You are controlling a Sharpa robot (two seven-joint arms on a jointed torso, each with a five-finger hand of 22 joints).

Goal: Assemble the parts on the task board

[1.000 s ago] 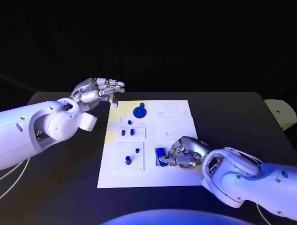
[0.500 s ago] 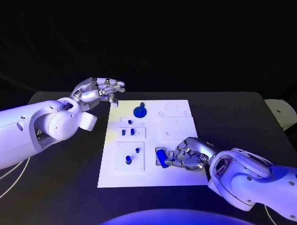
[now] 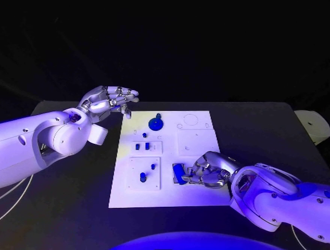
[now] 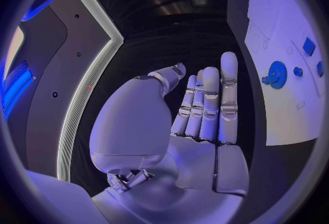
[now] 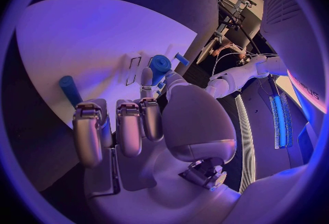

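Blue part [image 3: 179, 173] pinched in right hand [image 3: 207, 172] fingers over task board [image 3: 199, 143]; left hand [image 3: 109, 101] empty, fingers loosely curled, apart.

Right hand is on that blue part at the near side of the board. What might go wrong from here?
The right hand holds the blue part at the fingertips only, so it may slip or tilt while being seated. Loose blue pieces lie close by on the task board; the fingers might knock them. The left hand hovers off the board's far corner and does not steady it, so the board may shift.
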